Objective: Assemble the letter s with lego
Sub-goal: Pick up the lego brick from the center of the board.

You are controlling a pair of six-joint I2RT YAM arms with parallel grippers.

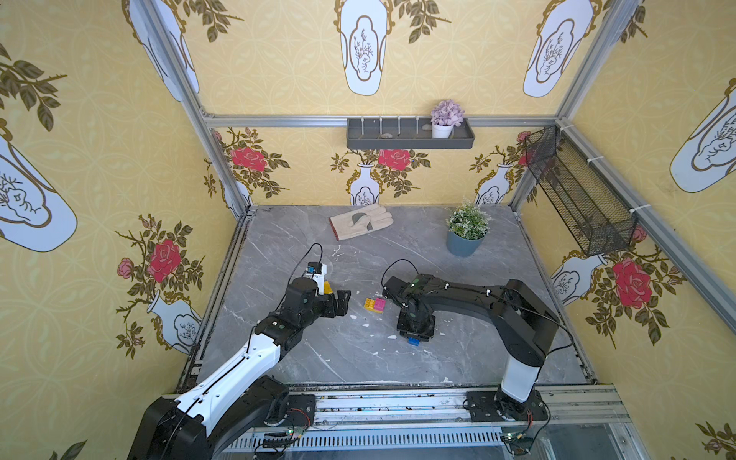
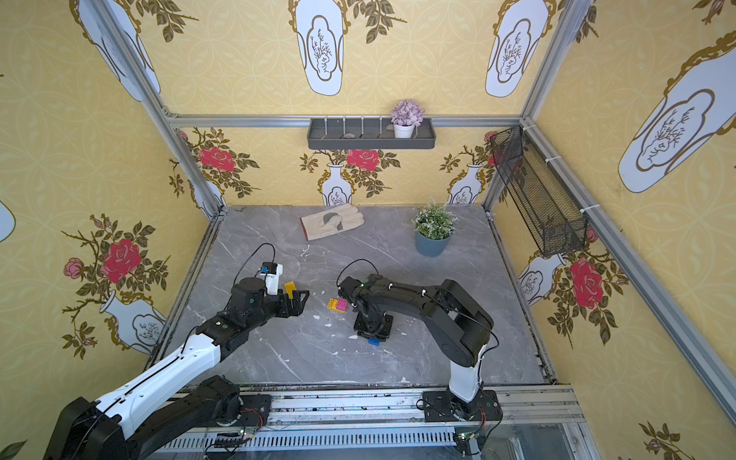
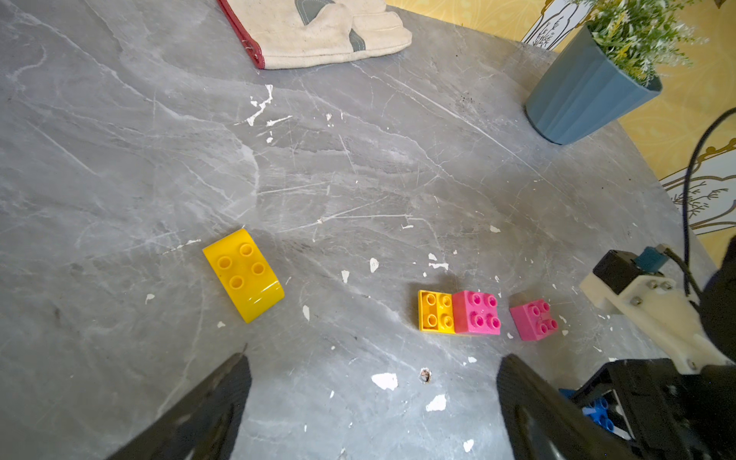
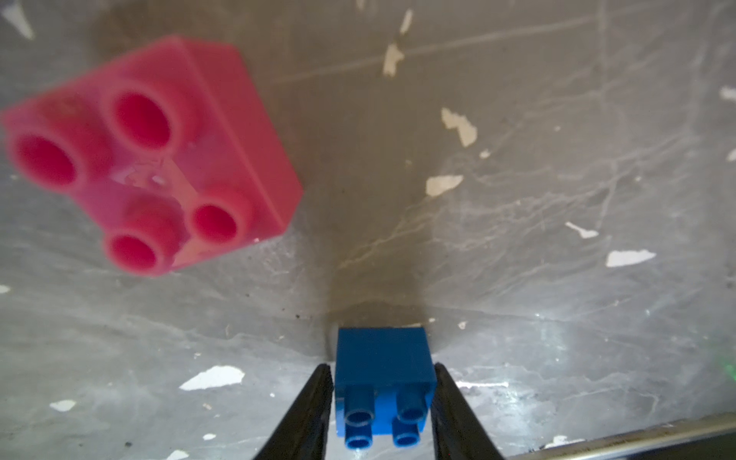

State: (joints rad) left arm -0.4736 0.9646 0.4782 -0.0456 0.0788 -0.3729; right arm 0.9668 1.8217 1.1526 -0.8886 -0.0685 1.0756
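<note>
My right gripper points down at the table with its two fingers pressed against the sides of a blue square brick, studs toward the camera; the brick peeks out under the gripper. A loose pink square brick lies just beside it. A yellow brick joined to a pink one sits mid-table. A separate yellow oblong brick lies by my left gripper, which hangs open and empty above the table.
A work glove lies at the back of the grey marble table. A potted plant stands back right. A wire basket hangs on the right wall, a shelf on the back wall.
</note>
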